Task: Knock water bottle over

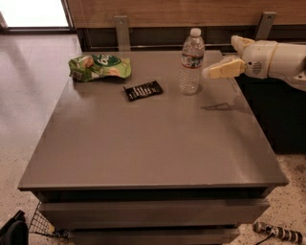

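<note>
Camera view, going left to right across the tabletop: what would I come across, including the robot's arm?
green snack bag → black packet → water bottle → end effector, held in the air just right of the bottle's upper half, reaching in from the right side.

Dim, warm interior; daylight from far left.
Overexposed window (36,12) far left spreads glare over pale speckled floor (28,62); cream two-finger gripper (224,68), far right beside the clear ribbed water bottle (192,62), drops a soft shadow (217,106) onto matt grey table top (143,143).
</note>
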You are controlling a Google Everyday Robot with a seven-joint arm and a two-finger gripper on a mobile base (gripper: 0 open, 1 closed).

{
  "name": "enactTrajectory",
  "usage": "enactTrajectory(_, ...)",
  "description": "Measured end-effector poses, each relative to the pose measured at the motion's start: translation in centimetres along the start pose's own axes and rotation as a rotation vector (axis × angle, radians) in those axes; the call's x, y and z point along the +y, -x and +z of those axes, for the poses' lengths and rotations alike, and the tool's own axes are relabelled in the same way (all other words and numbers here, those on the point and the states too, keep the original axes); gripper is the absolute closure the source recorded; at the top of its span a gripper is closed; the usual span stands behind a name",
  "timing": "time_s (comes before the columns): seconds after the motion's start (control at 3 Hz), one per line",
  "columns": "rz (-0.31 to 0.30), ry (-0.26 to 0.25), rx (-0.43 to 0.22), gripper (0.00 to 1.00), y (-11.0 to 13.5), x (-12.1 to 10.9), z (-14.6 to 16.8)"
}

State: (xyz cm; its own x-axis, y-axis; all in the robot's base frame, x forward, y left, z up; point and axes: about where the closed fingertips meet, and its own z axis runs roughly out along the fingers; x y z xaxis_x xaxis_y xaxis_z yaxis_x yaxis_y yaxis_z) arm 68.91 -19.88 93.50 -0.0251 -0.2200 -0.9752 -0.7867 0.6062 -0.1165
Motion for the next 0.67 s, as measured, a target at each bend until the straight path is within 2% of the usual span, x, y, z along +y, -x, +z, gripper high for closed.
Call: enactTrajectory(0.67,0.028,0.060,-0.022,0.00,-0.5,0.7,3.7)
